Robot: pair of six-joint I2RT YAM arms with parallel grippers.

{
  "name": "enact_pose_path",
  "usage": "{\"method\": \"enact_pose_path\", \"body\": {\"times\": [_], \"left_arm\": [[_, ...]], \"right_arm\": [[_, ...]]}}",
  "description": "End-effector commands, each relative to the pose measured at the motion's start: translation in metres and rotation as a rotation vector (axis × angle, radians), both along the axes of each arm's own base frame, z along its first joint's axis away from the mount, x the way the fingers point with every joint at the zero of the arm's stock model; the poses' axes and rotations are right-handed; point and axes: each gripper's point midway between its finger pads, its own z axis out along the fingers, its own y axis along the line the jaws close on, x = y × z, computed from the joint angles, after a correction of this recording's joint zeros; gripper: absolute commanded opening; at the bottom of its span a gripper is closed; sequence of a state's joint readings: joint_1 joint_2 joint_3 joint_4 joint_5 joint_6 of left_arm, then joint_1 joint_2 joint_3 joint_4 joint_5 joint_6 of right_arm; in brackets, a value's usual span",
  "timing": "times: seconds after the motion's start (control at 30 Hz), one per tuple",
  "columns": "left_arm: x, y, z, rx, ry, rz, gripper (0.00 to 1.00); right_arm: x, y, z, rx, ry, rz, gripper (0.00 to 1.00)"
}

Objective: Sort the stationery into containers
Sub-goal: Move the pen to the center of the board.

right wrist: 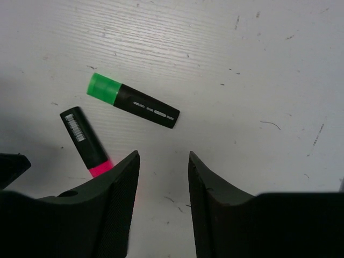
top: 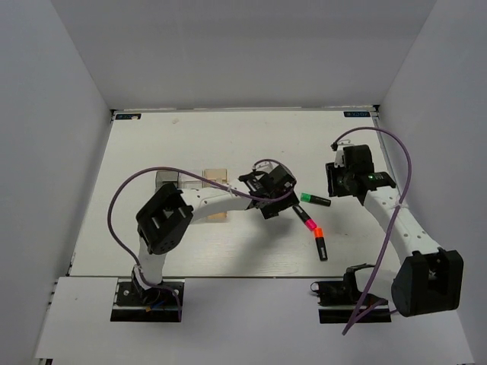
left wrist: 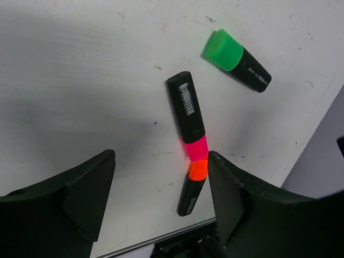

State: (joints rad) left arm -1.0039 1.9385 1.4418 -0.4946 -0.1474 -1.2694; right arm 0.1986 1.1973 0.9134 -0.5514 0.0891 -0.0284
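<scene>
— Left gripper: spread wide, gripping nothing (poised over the white table).
— And at the right gripper?
— Parted moderately, empty too. Lying loose near both: green highlighter, alone; pink highlighter meeting orange highlighter end to end.

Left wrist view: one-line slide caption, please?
Open left gripper near pink highlighter and orange highlighter lying cap to cap, green highlighter apart beyond.
</scene>
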Motion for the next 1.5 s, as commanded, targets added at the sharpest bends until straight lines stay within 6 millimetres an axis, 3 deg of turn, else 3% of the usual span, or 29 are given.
{"method": "enact_pose_path", "body": {"times": [0.0,0.1,0.13,0.17,0.2,0.23,0.37,0.4,0.57,0.7,0.73,0.83,0.97,1.17,1.27,1.33,1.37,1.4,1.43,1.47], "left_arm": [[0.001,-0.015,0.01,-0.061,0.038,0.146,0.78],[0.0,-0.033,0.002,-0.047,0.076,0.151,0.68],[-0.001,-0.043,0.009,-0.071,0.087,0.139,0.65],[-0.001,-0.049,-0.001,-0.058,0.111,0.135,0.62],[0.001,-0.057,0.011,-0.091,0.109,0.132,0.62],[-0.001,-0.06,-0.001,-0.079,0.131,0.12,0.6],[0.002,-0.08,0.001,-0.156,0.093,0.047,0.38],[-0.001,-0.076,-0.007,-0.142,0.104,0.04,0.34],[0.001,-0.092,-0.003,-0.208,0.08,-0.01,0.23],[0.005,-0.101,-0.007,-0.226,0.071,-0.031,0.04],[0.005,-0.106,-0.002,-0.24,0.073,-0.036,0.02],[0.007,-0.107,-0.016,-0.231,0.088,-0.028,0.0],[0.006,-0.105,-0.035,-0.214,0.109,-0.014,0.0],[-0.003,-0.092,-0.048,-0.175,0.134,-0.015,0.0],[-0.011,-0.075,-0.048,-0.15,0.144,-0.016,0.0],[-0.021,-0.053,-0.062,-0.106,0.167,-0.009,0.0],[-0.023,-0.049,-0.053,-0.116,0.159,-0.014,0.0],[-0.036,-0.029,-0.074,-0.067,0.188,-0.009,0.0],[-0.035,-0.028,-0.055,-0.102,0.163,-0.013,0.0],[-0.038,-0.022,-0.057,-0.091,0.164,-0.014,0.0]], "right_arm": [[0.005,-0.012,0.016,-0.024,-0.089,0.014,0.45],[0.003,-0.018,0.028,-0.019,-0.141,-0.009,0.47],[0.001,-0.018,0.029,-0.01,-0.146,-0.01,0.47],[0.0,-0.018,0.03,-0.004,-0.147,-0.009,0.47],[0.0,-0.019,0.029,-0.002,-0.145,-0.013,0.47],[0.0,-0.02,0.031,0.001,-0.15,-0.018,0.47],[-0.002,-0.018,0.034,0.027,-0.169,-0.017,0.47],[-0.002,-0.019,0.036,0.033,-0.175,-0.024,0.47],[-0.003,-0.018,0.038,0.043,-0.188,-0.021,0.47],[-0.003,-0.017,0.039,0.054,-0.191,-0.017,0.47],[-0.003,-0.018,0.04,0.053,-0.198,-0.019,0.47],[-0.004,-0.019,0.039,0.051,-0.199,-0.027,0.47],[-0.004,-0.02,0.042,0.056,-0.21,-0.029,0.47],[-0.004,-0.02,0.041,0.062,-0.206,-0.031,0.47],[-0.003,-0.02,0.041,0.064,-0.207,-0.032,0.47],[-0.003,-0.02,0.04,0.066,-0.205,-0.032,0.47],[-0.004,-0.021,0.04,0.067,-0.205,-0.036,0.47],[-0.004,-0.021,0.04,0.067,-0.204,-0.035,0.48],[-0.003,-0.021,0.041,0.066,-0.205,-0.034,0.48],[-0.004,-0.021,0.04,0.068,-0.202,-0.037,0.48]]}}
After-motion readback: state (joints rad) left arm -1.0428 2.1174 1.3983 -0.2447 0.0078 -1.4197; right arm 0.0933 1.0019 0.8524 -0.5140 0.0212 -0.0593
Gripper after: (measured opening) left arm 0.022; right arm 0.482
